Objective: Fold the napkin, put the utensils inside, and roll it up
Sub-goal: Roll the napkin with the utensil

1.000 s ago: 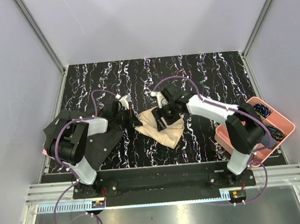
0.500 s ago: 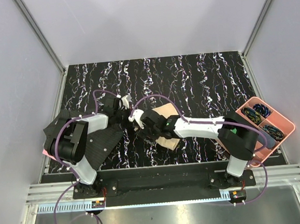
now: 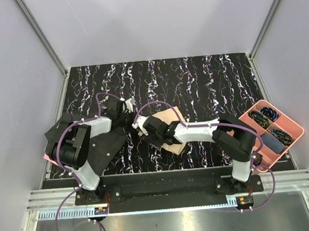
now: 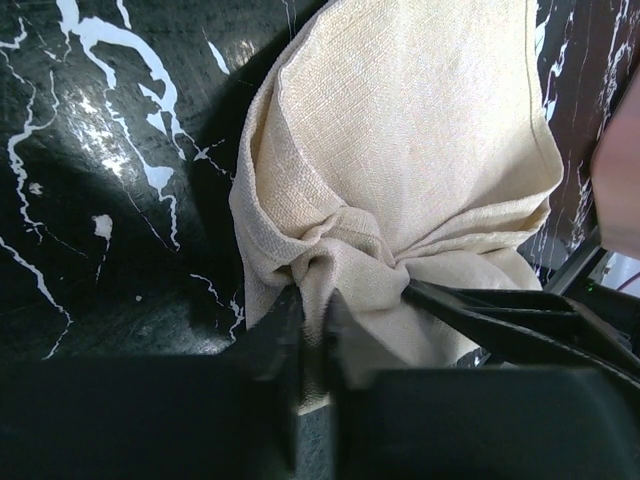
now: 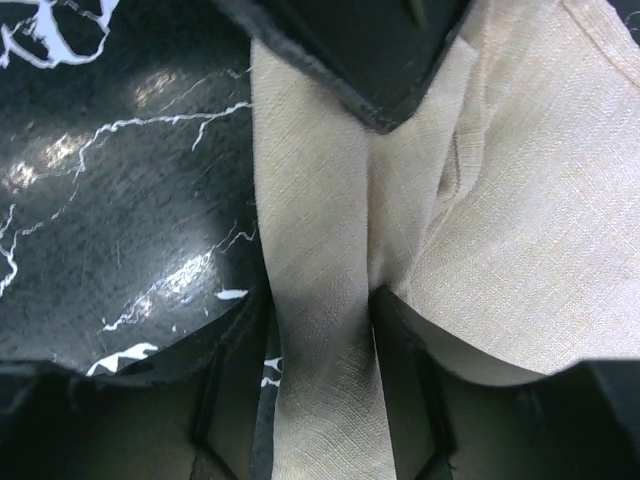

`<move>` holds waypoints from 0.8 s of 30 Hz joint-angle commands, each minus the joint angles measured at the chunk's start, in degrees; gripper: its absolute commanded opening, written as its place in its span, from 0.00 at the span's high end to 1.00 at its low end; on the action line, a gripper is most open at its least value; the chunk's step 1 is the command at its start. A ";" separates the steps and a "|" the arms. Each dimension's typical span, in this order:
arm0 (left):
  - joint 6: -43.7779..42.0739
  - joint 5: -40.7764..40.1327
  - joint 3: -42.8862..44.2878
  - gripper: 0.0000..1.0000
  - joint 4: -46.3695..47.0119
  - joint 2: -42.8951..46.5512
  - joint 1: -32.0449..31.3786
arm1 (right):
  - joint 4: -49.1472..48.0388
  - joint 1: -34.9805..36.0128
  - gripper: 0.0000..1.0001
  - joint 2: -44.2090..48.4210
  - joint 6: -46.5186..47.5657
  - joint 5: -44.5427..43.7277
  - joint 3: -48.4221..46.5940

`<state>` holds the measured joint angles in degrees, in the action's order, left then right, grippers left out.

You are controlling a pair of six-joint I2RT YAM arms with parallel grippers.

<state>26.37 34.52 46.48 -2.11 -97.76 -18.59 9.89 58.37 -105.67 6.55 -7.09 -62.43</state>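
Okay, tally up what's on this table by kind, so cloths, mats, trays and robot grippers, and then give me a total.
Beige napkin: 1
Black mat: 1
Pink tray: 1
Grippers: 2, the left gripper and the right gripper
Total: 5

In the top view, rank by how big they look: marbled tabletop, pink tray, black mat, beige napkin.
1. black white-veined tabletop
2. pink compartment tray and black dotted mat: look alike, both partly hidden
3. beige cloth napkin, bunched up
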 commanded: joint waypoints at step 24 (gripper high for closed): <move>0.17 -5.54 -9.65 0.25 11.06 16.37 3.30 | 0.66 -16.96 0.68 -2.35 -10.15 43.54 2.49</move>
<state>27.03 26.26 38.63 0.75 -84.03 -15.29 8.97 43.38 -106.08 -2.50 25.23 -61.23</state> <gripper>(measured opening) 0.747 0.319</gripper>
